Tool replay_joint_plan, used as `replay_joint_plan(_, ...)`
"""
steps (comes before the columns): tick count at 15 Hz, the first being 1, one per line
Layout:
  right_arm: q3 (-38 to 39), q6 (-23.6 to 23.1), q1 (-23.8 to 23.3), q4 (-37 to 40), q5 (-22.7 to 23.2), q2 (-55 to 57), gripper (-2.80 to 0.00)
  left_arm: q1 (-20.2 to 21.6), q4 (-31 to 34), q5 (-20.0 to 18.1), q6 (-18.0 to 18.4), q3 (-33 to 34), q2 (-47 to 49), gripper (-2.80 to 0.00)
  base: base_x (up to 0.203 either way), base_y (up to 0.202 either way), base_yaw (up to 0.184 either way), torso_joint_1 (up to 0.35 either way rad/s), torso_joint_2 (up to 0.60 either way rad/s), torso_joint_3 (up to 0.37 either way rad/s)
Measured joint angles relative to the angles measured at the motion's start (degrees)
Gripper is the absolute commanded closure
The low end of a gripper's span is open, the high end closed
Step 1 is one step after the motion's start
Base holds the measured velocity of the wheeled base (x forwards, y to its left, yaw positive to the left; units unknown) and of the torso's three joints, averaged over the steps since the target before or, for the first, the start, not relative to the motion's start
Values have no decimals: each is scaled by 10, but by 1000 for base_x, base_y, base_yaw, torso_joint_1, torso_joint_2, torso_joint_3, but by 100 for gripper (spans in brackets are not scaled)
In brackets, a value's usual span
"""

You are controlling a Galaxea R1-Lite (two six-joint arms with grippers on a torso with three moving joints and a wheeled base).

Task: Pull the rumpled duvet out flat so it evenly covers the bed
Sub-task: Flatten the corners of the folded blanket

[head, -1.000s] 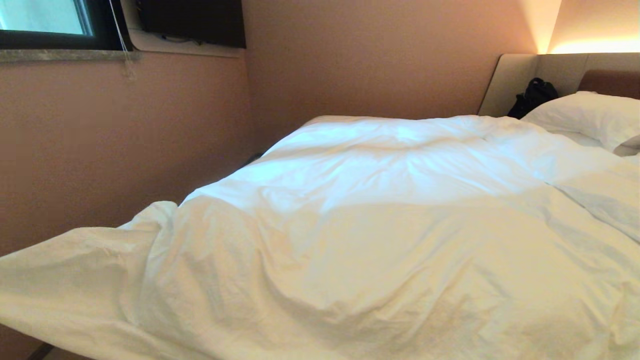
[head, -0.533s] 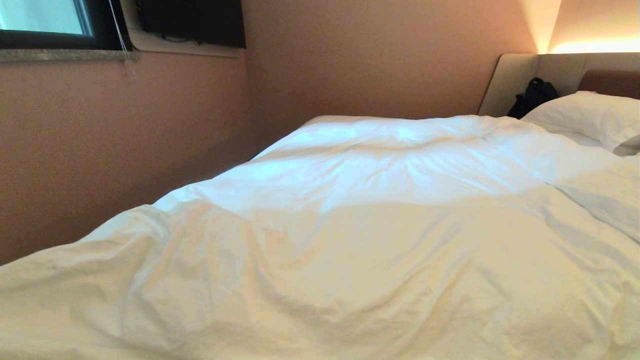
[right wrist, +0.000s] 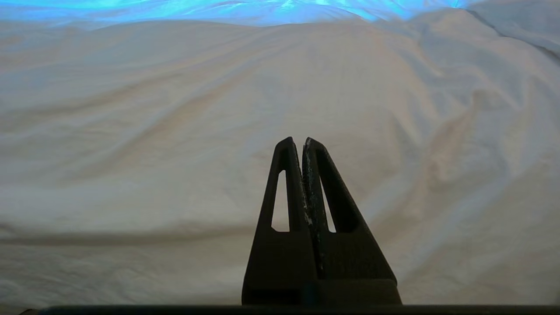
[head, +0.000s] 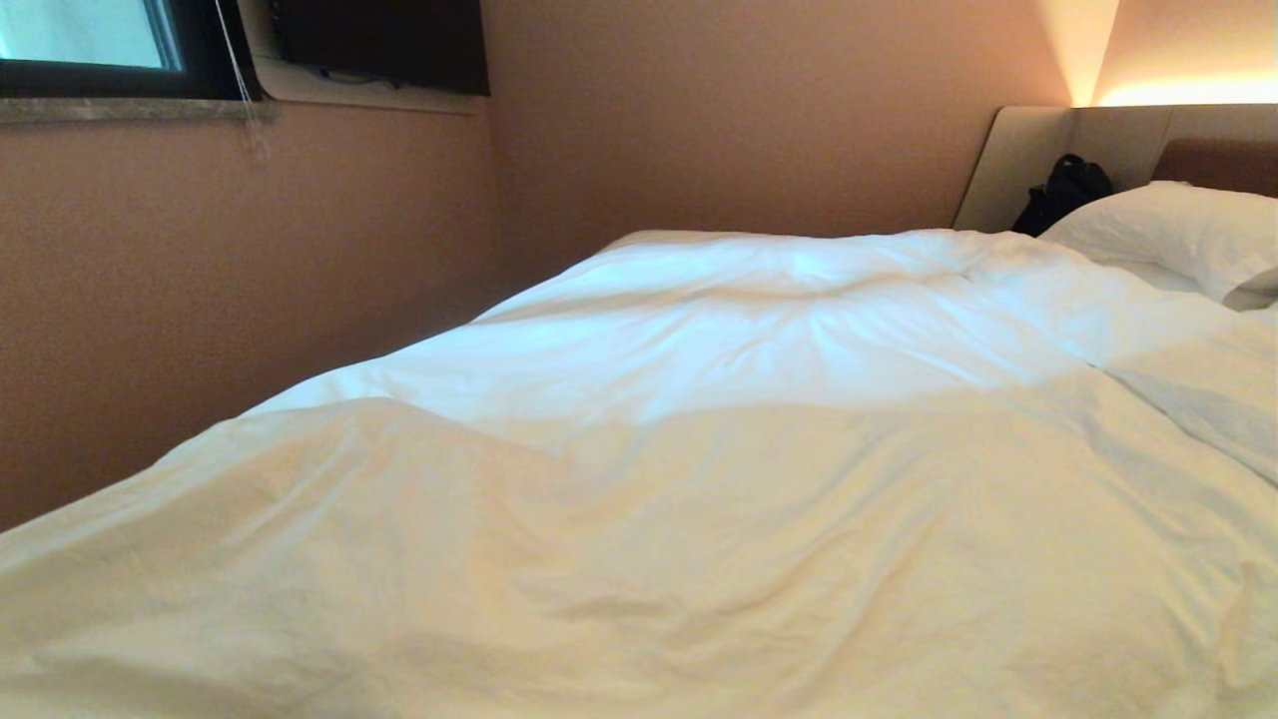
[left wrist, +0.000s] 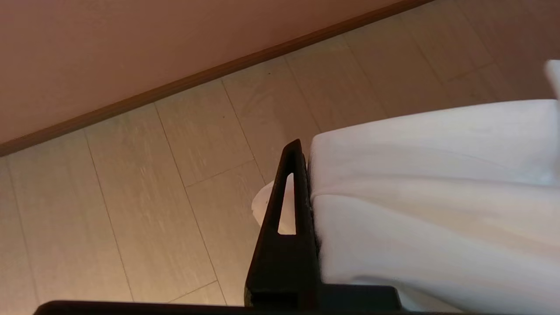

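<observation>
Left gripper (left wrist: 306, 151) clamped on duvet (left wrist: 428, 197) edge; right gripper (right wrist: 302, 142) closed, empty, over duvet.

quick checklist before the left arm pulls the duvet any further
1. Left claw shut on the duvet: ok.
2. Held edge hangs above the floor, not dragging: ok.
3. Right claw shut, holding nothing, over the duvet: ok.
4. Duvet lies flat on the bed: not ok, creases remain.
5. Pillow clear of the duvet: ok.
6. Near edge even: cannot tell.
</observation>
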Motion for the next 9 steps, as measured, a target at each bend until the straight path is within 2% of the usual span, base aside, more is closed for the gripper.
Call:
replay_joint_plan(2, 0, 0, 0, 0, 0, 0, 0, 10, -24, -2, -2, -2, 27, 0, 0, 0, 0, 0, 0, 0)
replay_joint_plan(9, 0, 0, 0, 0, 0, 0, 0, 19, -27, -16, -5, 14, 46, 0, 0, 0, 0, 0, 0, 0)
